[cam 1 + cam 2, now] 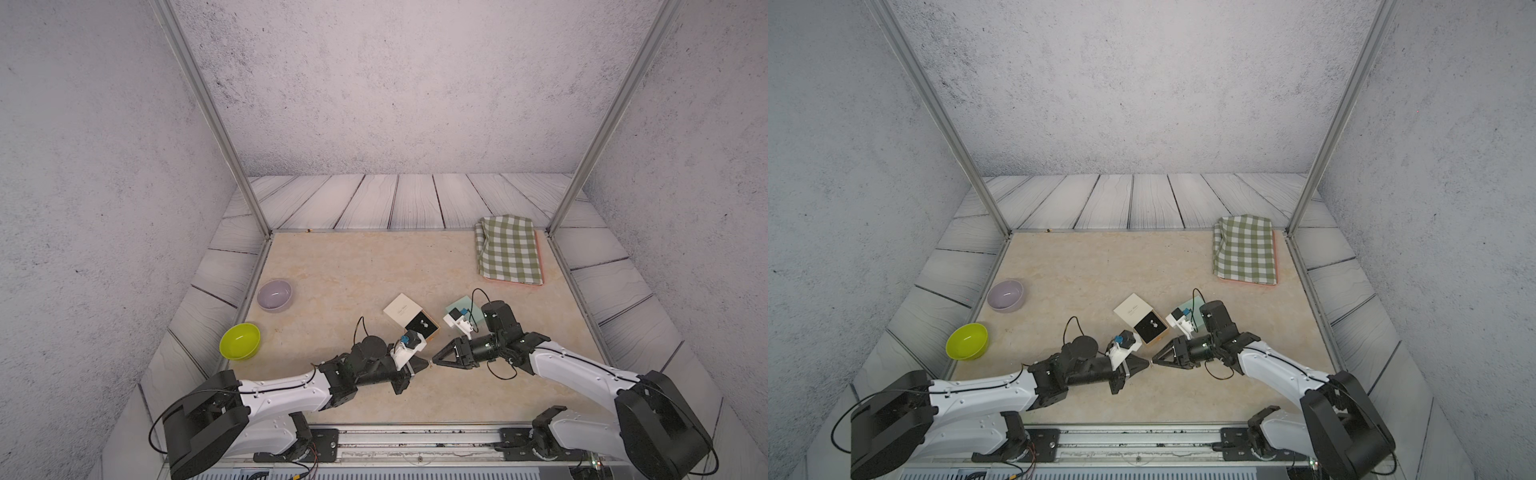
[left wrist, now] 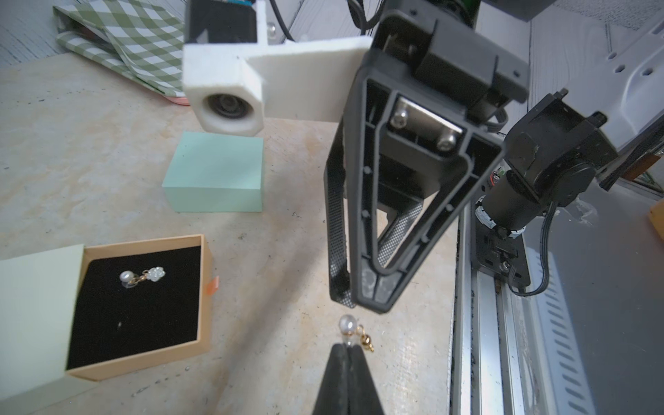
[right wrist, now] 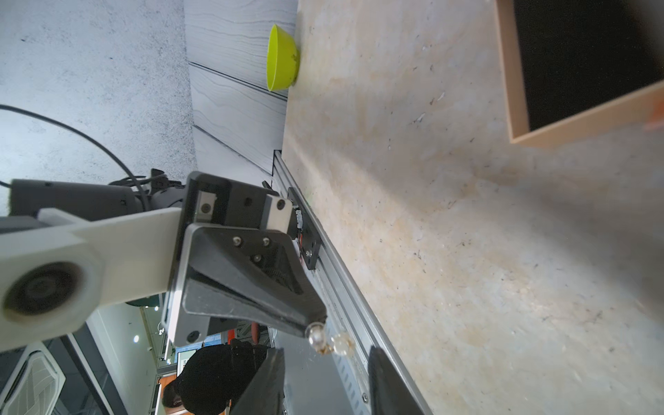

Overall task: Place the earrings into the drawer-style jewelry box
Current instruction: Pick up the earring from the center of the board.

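Note:
My left gripper is shut on an earring, a small pearl with a gold dangle, held above the table near the front. My right gripper faces it tip to tip, jaws apart, with that earring just in front of the gap and touching neither finger. In both top views the two grippers' tips meet, left gripper, right gripper. The drawer-style jewelry box lies behind them, its tan tray slid out. A second earring lies on the black lining.
A mint-green box stands right of the jewelry box, partly under my right wrist camera. A yellow-green bowl and a lilac bowl sit at the left. A green checked cloth lies back right. A metal rail runs along the front edge.

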Controlling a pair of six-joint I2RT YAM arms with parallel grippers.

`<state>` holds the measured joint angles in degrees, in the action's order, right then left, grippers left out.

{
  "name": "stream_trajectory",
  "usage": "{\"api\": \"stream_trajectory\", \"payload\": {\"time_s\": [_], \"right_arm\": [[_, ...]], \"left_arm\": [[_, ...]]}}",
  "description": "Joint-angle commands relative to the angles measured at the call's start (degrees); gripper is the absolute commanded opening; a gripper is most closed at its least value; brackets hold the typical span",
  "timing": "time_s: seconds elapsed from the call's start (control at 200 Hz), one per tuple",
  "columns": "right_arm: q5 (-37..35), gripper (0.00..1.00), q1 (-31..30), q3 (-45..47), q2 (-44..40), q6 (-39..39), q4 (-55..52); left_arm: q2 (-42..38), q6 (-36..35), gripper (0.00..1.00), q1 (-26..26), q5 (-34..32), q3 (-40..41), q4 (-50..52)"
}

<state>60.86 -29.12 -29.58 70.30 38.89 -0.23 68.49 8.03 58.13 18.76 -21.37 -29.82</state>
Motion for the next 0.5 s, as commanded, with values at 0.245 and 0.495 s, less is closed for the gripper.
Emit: {"api": "stream_trajectory", "payload": {"time_s": [0.245,0.495], "right_arm": [[5.31,0.32,0.18,0.14,2.0,2.29,6.59],[5.85,0.29,-0.04,0.84,3.26,2.76,7.8]], "left_arm": [[-0.55,0.49,0.0,-0.47,1.43,0.27,-0.95],[-0.79,0.43,0.0,-0.51,1.8,0.25,-0.79]]}}
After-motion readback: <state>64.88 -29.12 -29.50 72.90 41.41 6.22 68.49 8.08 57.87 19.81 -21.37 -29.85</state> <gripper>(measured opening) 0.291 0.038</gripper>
